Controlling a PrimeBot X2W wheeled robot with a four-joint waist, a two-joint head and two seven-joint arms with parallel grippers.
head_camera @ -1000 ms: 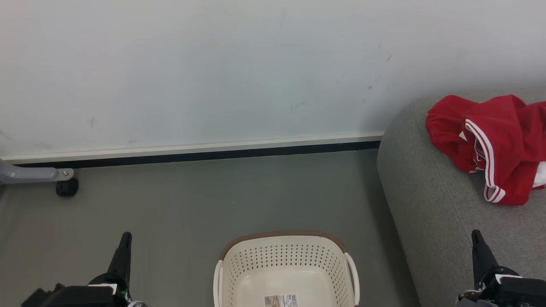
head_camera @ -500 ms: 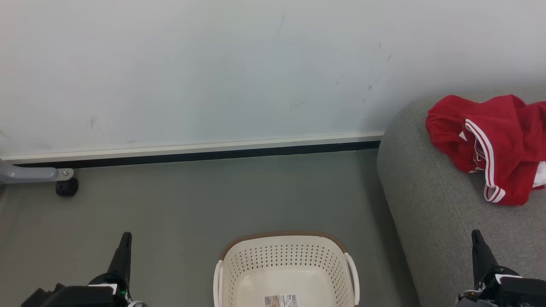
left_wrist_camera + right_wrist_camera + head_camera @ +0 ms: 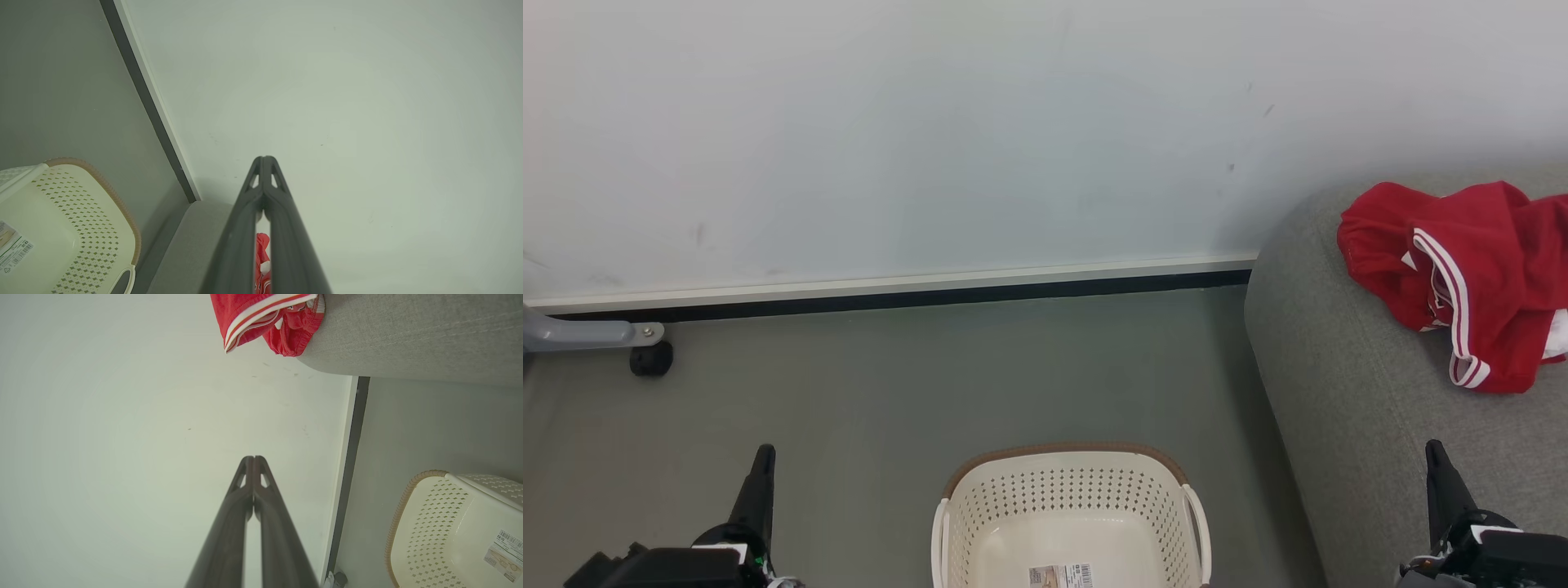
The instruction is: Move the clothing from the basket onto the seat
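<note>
Left gripper [image 3: 763,457], lower left, and right gripper [image 3: 1436,454], lower right, rest fingers together and empty, seemingly because the job is done. Seat [image 3: 1339,408] runs down the right edge; basket [image 3: 1066,490], bottom centre, holds no garment; clothing [image 3: 1478,278] lies heaped on the seat, upper right.

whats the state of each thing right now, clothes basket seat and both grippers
clothing: crumpled in a heap on the seat, not held
basket: upright, no clothing in what shows of it
seat: bearing the clothing
left gripper: shut, holding nothing
right gripper: shut, holding nothing
</note>
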